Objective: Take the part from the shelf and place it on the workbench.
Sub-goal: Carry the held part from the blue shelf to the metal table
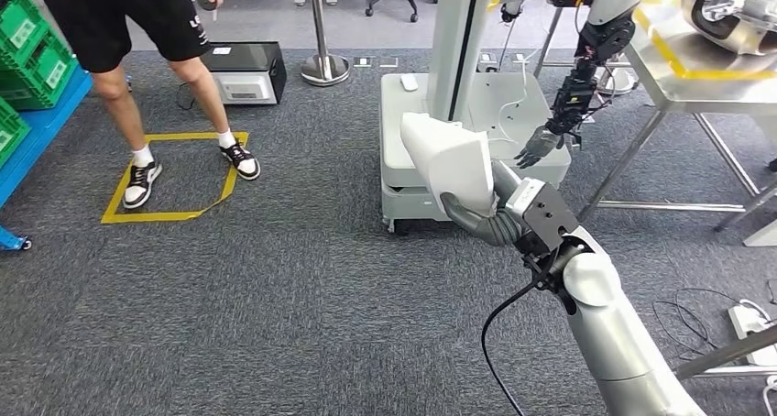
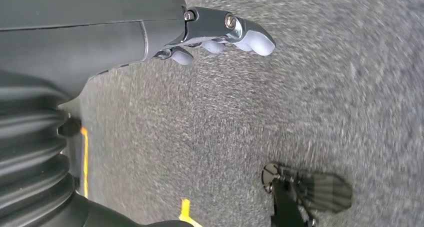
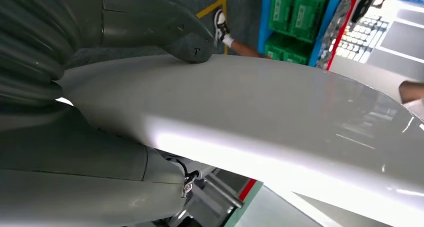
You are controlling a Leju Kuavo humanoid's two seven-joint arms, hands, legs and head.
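The white curved part [image 1: 449, 159] is held up over the grey carpet, gripped from below by my right hand [image 1: 478, 216]. In the right wrist view the part [image 3: 260, 122] spans the picture, with my thumb [image 3: 187, 39] pressed on its upper face and my fingers [image 3: 150, 187] beneath it. The metal workbench [image 1: 673, 82], edged with yellow tape, stands at the far right. Green crates sit on the blue shelf [image 1: 41, 114] at the far left. My left hand [image 2: 220, 34] hangs above the carpet with its fingers stretched out and nothing in it.
A person [image 1: 137, 31] in black shorts stands in a yellow taped square [image 1: 169, 216] at the upper left. A white wheeled base with a column [image 1: 458, 77] stands just behind the part. Another robot's dark hand [image 1: 541, 146] hangs beside the workbench. Cables [image 1: 696, 315] lie on the floor at right.
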